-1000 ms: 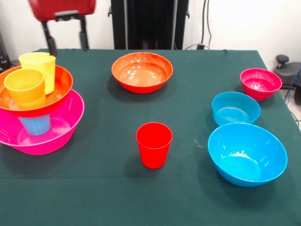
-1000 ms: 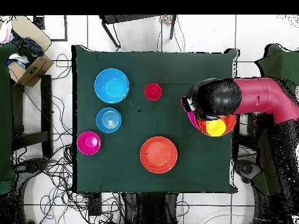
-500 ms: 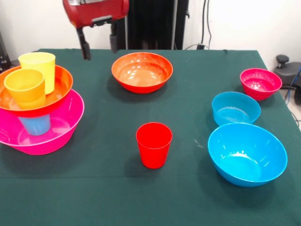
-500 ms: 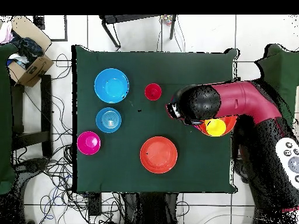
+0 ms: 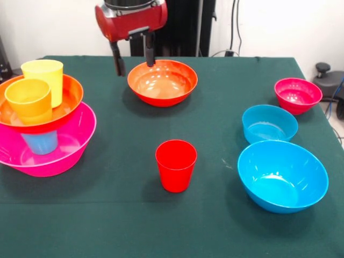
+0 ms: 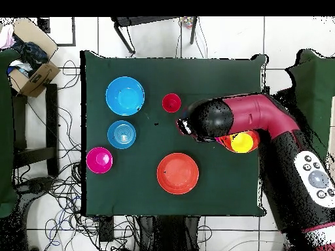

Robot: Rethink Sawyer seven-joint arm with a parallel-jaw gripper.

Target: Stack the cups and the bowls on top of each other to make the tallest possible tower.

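The tower stands at the left edge: a large pink bowl [image 5: 64,148] holds a light blue cup [image 5: 41,143], which carries a wide orange-red bowl [image 5: 65,99]. In that bowl sit two yellow cups. My gripper [image 5: 134,68] hangs open and empty above bare table between the red cup and the second orange-red bowl [image 5: 162,81]. A red cup [image 5: 176,165] stands upright at mid-table. In the overhead view the arm [image 6: 262,117] covers most of the tower, leaving a yellow cup [image 6: 243,142] in sight.
On the right stand a small magenta bowl [image 5: 297,95], a small blue bowl [image 5: 269,123] and a large blue bowl [image 5: 282,174]. The overhead view shows a cardboard box [image 6: 29,68] off the table [image 6: 216,78] and cables on the floor.
The gripper has swung from above the tower toward the lone orange-red bowl and come lower, staying open. No cup or bowl has moved.
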